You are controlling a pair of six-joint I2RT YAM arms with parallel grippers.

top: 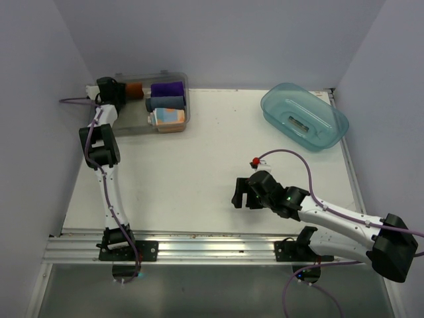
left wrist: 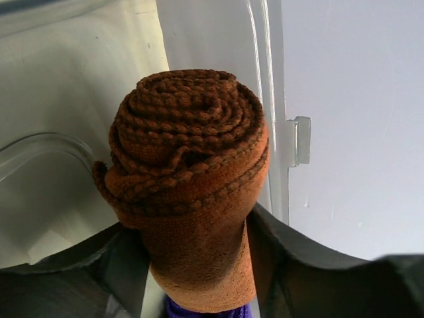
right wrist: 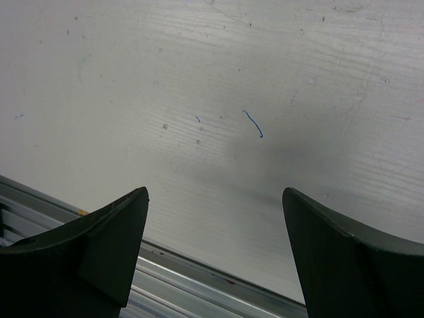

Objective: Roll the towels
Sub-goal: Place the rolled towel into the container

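A storage bin [top: 188, 99] is set at the far left of the table [top: 199, 165], and a basin [top: 324, 112] at the far right. In the bin, the terry towel [top: 135, 89] is flanked by the left gripper [top: 122, 91]. To its right 2 rolled cloths [top: 165, 89] are laid, with the patterned towel [top: 167, 117] before them. The right gripper [top: 240, 195] is held over the table's near middle.

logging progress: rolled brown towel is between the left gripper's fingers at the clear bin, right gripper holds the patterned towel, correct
No: the right gripper is open and empty over the table, per the right wrist view. The patterned towel sits in the clear bin.
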